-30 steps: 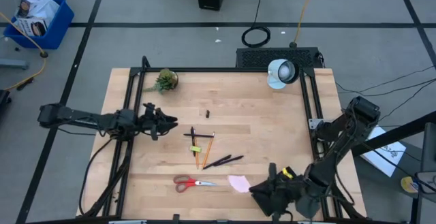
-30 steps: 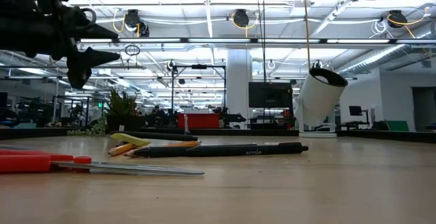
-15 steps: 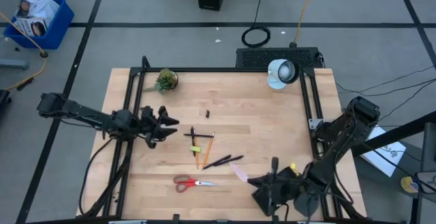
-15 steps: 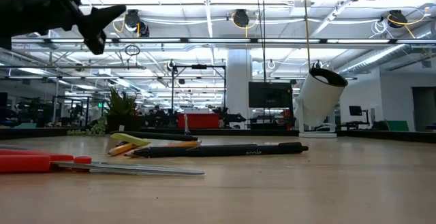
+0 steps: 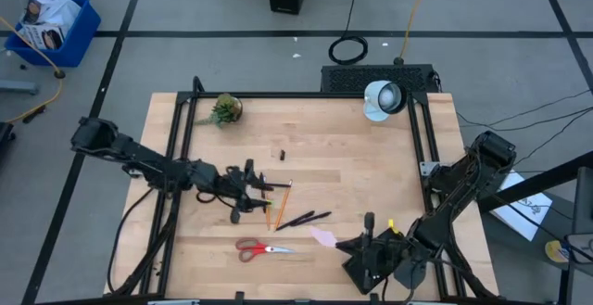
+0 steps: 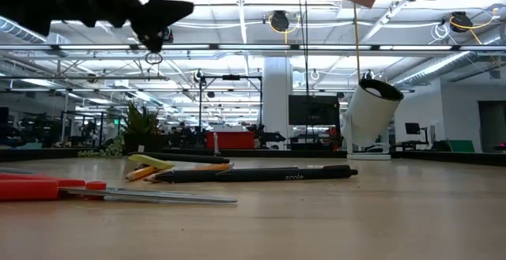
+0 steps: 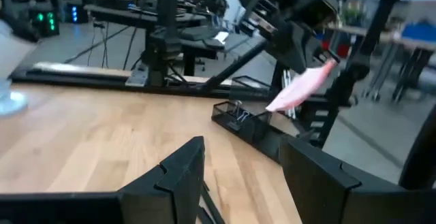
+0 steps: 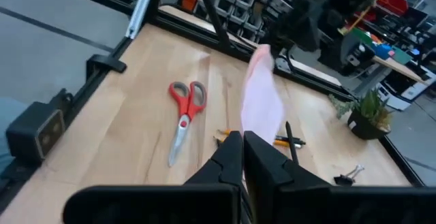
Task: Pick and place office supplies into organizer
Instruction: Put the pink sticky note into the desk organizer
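Nearest us, our right gripper pinches the pink pad by one edge, lifted just beside the scissors. We think the pad is light and floppy, so we hold the edge tight. Past the scissors, our left gripper hangs with fingers apart, holding nothing, beside the pencils. We think those are stiff and roll; grab the middle.

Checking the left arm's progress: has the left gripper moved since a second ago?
Yes. In the high view the left gripper, open, has travelled away from the table's left rail toward the pencils at the table's middle.
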You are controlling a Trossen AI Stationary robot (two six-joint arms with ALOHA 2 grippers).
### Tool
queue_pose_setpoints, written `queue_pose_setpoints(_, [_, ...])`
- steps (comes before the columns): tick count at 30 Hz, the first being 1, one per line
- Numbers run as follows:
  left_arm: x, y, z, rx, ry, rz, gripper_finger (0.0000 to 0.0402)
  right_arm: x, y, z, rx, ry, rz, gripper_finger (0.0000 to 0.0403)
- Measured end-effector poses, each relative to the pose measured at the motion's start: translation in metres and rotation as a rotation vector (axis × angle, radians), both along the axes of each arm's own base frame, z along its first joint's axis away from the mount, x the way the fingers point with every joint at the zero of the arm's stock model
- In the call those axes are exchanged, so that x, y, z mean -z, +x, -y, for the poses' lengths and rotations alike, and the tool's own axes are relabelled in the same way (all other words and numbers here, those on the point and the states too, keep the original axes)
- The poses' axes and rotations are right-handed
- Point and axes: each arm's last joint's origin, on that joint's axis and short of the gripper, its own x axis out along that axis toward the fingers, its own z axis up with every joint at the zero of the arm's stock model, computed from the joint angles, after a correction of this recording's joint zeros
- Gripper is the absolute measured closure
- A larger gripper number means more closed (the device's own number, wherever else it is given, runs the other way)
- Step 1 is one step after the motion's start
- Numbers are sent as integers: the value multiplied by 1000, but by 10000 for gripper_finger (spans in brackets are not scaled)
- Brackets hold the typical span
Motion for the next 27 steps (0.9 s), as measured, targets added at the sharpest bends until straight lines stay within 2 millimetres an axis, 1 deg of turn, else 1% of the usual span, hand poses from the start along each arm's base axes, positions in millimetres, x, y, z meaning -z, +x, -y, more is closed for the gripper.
queue_pose_setpoints(5, [-11,25,19,49,117,41,206,1,5,6,44,70,7,403])
queue_pose_setpoints(7, [-14,34,26,65,161,55,206,1,6,6,30,82,-1,403])
queue_pose_setpoints(12, [-14,53,37,91,249,8,206,1,8,7,24,126,-4,403])
queue_pose_setpoints(16, [-14,68,43,116,286,-37,206,1,10,9,32,130,-4,403])
queue_pose_setpoints(20, [-15,82,50,132,304,-35,206,1,13,12,50,145,-2,403])
queue_pose_setpoints(25, [-21,95,55,154,312,-15,206,2,18,16,24,164,-25,403])
queue_pose_setpoints(27, [-23,98,58,161,316,-30,206,2,20,18,29,165,-25,403])
